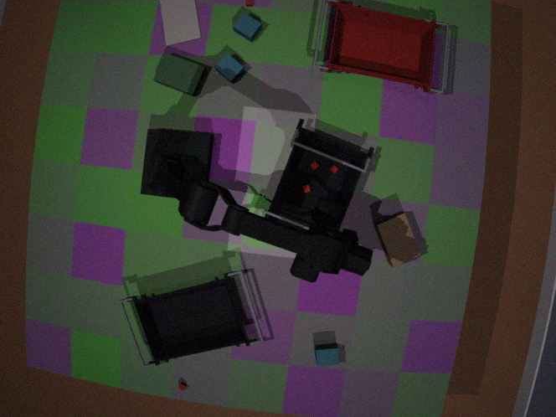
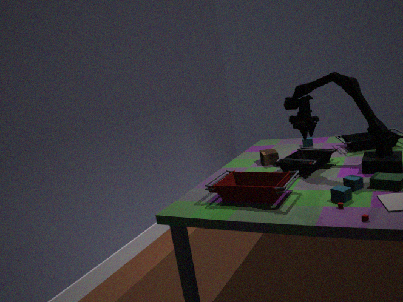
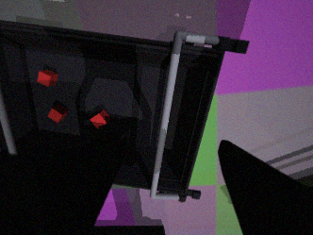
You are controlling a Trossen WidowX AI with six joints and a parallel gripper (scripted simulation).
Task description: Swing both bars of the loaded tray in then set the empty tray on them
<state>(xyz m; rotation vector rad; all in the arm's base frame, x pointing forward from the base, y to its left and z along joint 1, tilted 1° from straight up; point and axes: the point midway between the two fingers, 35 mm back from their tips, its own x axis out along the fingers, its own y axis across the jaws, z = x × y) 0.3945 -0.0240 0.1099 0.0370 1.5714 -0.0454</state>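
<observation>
The loaded black tray [image 1: 324, 182] stands mid-table with three small red blocks [image 1: 320, 173] inside. One wire bar [image 1: 331, 157] lies across its top near the far end. The other wire bar [image 1: 285, 218] lies by the end nearest the arm. In the wrist view this bar [image 3: 165, 121] crosses the tray [image 3: 108, 107] just inside its end rim, and the red blocks [image 3: 58, 99] lie to its left. My gripper [image 3: 174, 139] is open and empty above this end of the tray, also visible in the side view [image 2: 306, 128]. The empty black tray [image 1: 193, 316] lies at the lower left, bars out over its ends.
A red tray [image 1: 383, 45] stands at the upper right. A tan box [image 1: 398, 238] sits right of the loaded tray. Two blue cubes [image 1: 239, 45], a green box [image 1: 178, 73] and a white card [image 1: 180, 18] lie at the upper left. Another blue cube [image 1: 326, 352] lies at the bottom.
</observation>
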